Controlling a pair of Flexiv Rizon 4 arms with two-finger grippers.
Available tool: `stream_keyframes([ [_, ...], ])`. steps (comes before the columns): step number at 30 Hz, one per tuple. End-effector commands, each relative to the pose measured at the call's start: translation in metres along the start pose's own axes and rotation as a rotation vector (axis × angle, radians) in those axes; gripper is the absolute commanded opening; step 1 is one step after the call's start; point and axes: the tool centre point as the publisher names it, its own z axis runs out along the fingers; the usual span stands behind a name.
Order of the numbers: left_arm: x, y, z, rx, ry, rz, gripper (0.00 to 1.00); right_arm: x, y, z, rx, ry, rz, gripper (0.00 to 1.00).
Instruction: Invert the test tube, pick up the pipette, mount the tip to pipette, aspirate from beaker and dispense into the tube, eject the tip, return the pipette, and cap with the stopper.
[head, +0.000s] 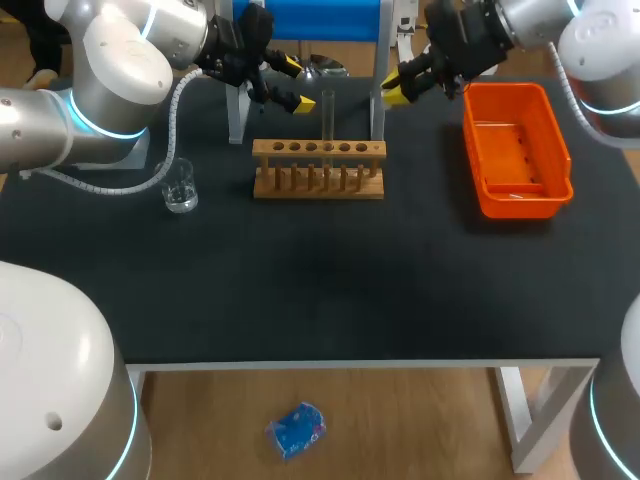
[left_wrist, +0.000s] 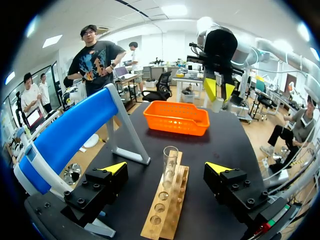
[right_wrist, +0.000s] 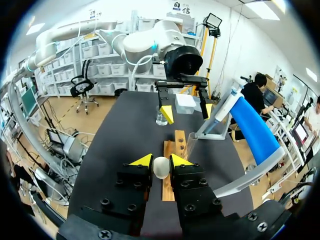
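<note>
Test tube (head: 328, 115) stood upright in rack (head: 318, 170), mouth up. Right end effector (head: 400, 86), pinching the stopper (right_wrist: 161, 167), hung to its right; left end effector (head: 296, 84), spread wide, sat closer

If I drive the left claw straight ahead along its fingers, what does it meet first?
Most likely the test tube, upright in the wooden rack dead ahead of the open left claw, centred between its fingers. Depth is hard to judge.

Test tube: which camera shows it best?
The left wrist view: the test tube stands upright in the wooden rack, close ahead. The head view shows it small; the right wrist view, only faintly.
</note>
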Motion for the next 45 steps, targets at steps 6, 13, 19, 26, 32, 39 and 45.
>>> stream_keyframes([
  [6, -0.001, 0.000, -0.001, -0.003, 0.003, -0.001, 1.00, 0.000, 0.001, -0.002, 0.004, 0.002, 0.000, 0.00],
  [13, -0.001, 0.000, -0.001, -0.003, 0.003, -0.001, 1.00, -0.013, 0.003, 0.017, 0.005, 0.028, 0.000, 0.00],
  [19, -0.001, 0.000, -0.001, -0.003, 0.003, -0.001, 1.00, -0.026, 0.012, 0.034, -0.002, 0.041, -0.021, 0.00],
  [26, -0.001, 0.000, -0.001, -0.003, 0.003, -0.001, 1.00, -0.045, 0.023, 0.046, 0.006, 0.052, -0.046, 0.00],
  [32, -0.001, 0.000, -0.001, -0.003, 0.003, -0.001, 1.00, -0.060, 0.031, 0.055, 0.018, 0.063, -0.072, 0.00],
  [39, -0.001, 0.000, -0.001, -0.003, 0.003, -0.001, 1.00, -0.069, 0.037, 0.067, 0.017, 0.076, -0.081, 0.00],
  [45, -0.001, 0.000, -0.001, -0.003, 0.003, -0.001, 1.00, -0.069, 0.039, 0.074, 0.018, 0.087, -0.085, 0.00],
])
